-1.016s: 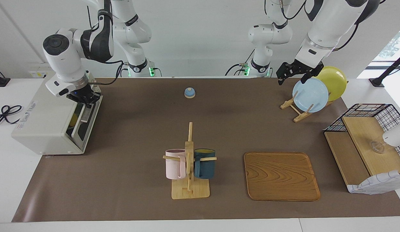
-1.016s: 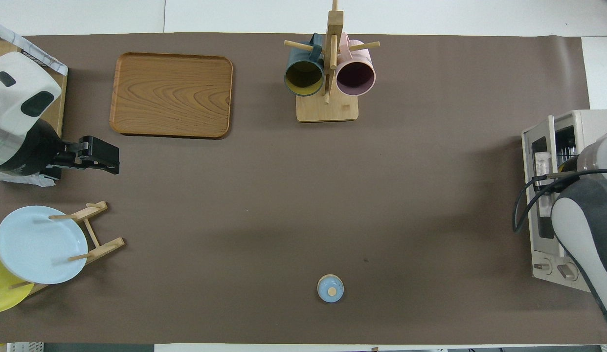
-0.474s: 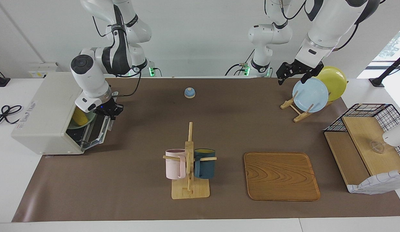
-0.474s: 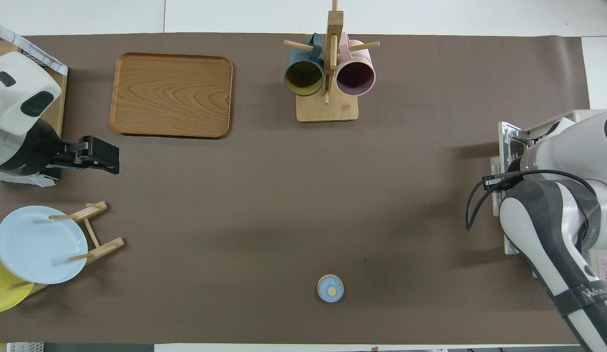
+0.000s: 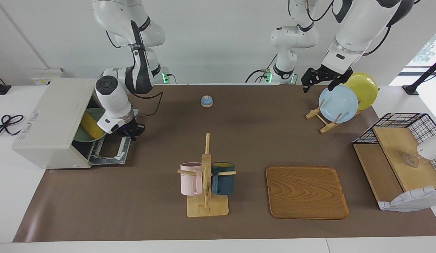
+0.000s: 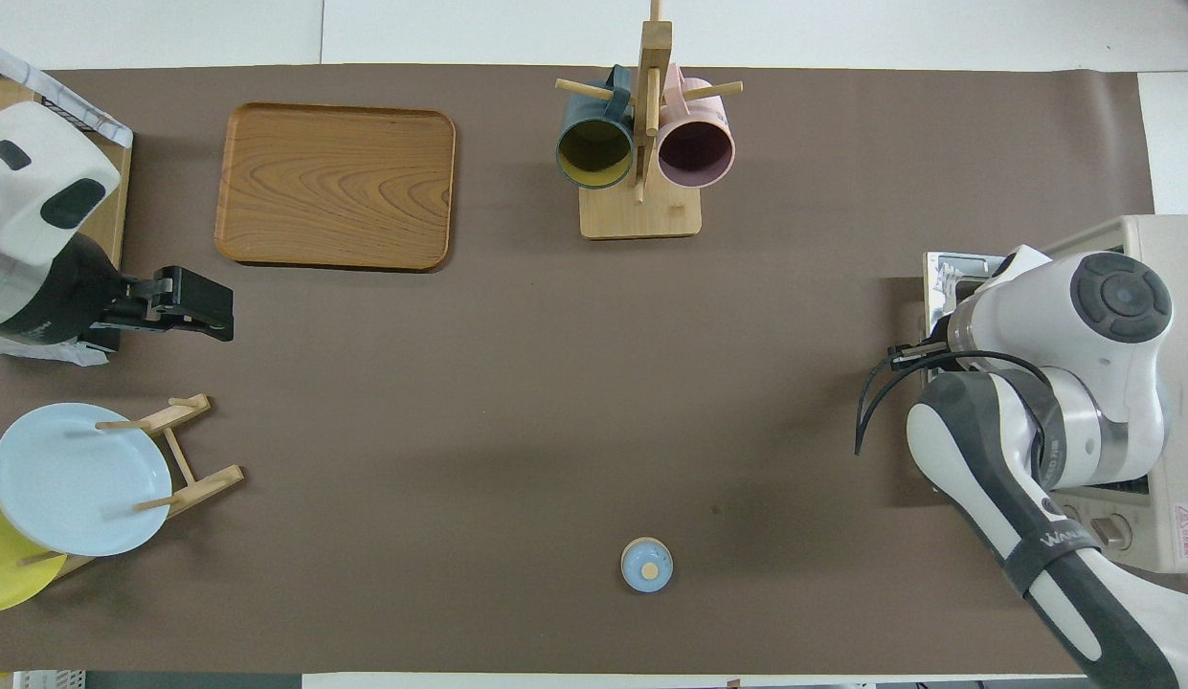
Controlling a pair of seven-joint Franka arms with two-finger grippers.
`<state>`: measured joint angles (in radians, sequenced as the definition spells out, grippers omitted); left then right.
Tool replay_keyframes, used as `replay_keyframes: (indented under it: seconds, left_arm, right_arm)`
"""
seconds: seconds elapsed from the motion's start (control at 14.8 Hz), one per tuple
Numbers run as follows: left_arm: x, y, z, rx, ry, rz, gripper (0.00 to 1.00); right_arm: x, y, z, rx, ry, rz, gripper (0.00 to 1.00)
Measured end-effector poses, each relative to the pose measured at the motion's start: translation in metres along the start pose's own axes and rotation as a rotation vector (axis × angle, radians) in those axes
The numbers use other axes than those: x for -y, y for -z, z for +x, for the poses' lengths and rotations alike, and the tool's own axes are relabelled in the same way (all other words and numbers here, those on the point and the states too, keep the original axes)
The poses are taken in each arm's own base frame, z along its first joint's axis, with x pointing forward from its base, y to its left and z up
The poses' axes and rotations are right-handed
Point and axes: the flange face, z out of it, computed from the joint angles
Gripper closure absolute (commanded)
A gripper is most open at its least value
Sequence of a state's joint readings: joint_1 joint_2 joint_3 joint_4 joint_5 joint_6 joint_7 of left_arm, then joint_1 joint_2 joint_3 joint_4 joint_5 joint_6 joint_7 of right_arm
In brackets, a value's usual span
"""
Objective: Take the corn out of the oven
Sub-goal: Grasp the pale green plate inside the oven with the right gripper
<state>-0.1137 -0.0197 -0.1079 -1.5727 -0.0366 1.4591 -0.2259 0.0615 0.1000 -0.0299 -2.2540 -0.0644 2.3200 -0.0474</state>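
step: the oven (image 5: 51, 121) stands with its door (image 5: 110, 151) dropped flat onto the surface (image 5: 260, 140); this reads as the end of the door-opening stage, with the corn not yet touched.
right end effector: right end effector (image 5: 130, 131) hangs low at the outer edge of the lowered door, by the handle; its fingertips are pressed together, and whether they pinch the handle bar i cannot tell.
left end effector: left end effector (image 5: 321, 79) waits above the plate rack (image 5: 325, 117) at the left arm's end of the surface, fingers spread wide, holding nothing.
corn: the corn (image 5: 91, 125) lies inside the oven cavity on a pale green plate (image 5: 85, 135), which sits on the wire rack, just inside the open mouth.
next move: in my judgement the right end effector must let go of the door area, spread its fingers, rise over the door and reach into the cavity to close across the cob.
risk: the cob looks smooth and tapered, so a pinch near the thin end could slip; the plate may slide on the wire rack.
materials: oven body is boxy off-white metal; the door has a dark glass pane in a metal frame; the corn is glossy bright yellow; the surface is covered with matt brown sheet.
other shapes: wooden mug tree (image 5: 206, 175) with a pink and a dark blue mug; rounded-corner wooden tray (image 5: 306, 191).
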Motion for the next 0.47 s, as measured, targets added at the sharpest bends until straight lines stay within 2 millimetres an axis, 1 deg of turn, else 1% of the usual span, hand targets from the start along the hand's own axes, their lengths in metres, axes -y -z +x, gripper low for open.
replay_keyframes:
  seconds: [0.2,0.47]
  left_arm:
    - [0.0,0.0,0.0,0.0,0.0,0.0,0.0]
    - [0.0,0.0,0.0,0.0,0.0,0.0,0.0]
  right_arm:
    - [0.0015,-0.007,0.0016,0.002,-0.038,-0.001,1.0]
    - [0.0033,-0.0048,0.0034,-0.005,-0.069,-0.004,1.0]
